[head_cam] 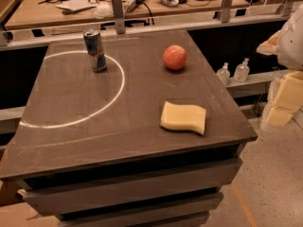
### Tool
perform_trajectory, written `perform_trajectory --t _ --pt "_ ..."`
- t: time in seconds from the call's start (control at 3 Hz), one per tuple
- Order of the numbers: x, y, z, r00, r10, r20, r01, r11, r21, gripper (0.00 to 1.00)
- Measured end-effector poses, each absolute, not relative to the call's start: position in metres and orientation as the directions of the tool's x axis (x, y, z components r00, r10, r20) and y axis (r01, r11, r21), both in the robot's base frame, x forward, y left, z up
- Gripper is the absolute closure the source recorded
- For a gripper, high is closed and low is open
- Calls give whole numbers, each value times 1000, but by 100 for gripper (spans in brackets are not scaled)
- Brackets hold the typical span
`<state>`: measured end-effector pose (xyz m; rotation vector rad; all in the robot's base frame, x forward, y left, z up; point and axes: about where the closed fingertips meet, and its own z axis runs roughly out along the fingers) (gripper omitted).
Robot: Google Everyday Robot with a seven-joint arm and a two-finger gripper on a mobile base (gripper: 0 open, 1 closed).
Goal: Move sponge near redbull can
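Note:
The sponge (183,117), a flat pale-yellow slab with wavy edges, lies on the dark table (94,126) near its front right corner. The redbull can (95,50), blue and silver, stands upright at the back left of the table, inside a bright ring of light. My gripper (282,103) hangs at the right edge of the view, beyond the table's right side and well right of the sponge. It touches nothing on the table.
A red-orange apple (174,57) sits at the back right of the table. Two small clear bottles (233,72) stand on a rail behind the right edge. A cluttered desk (94,4) lies beyond a metal rail at the back.

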<state>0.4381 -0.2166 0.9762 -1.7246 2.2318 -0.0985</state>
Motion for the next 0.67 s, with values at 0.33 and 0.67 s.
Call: perform_trajectory --t 0.33,0.67 --pt "438 -217 976 -221 -953 -207 -931 270 -246 0" --pt "437 -212 975 -215 -934 -285 -932 283 -226 0"
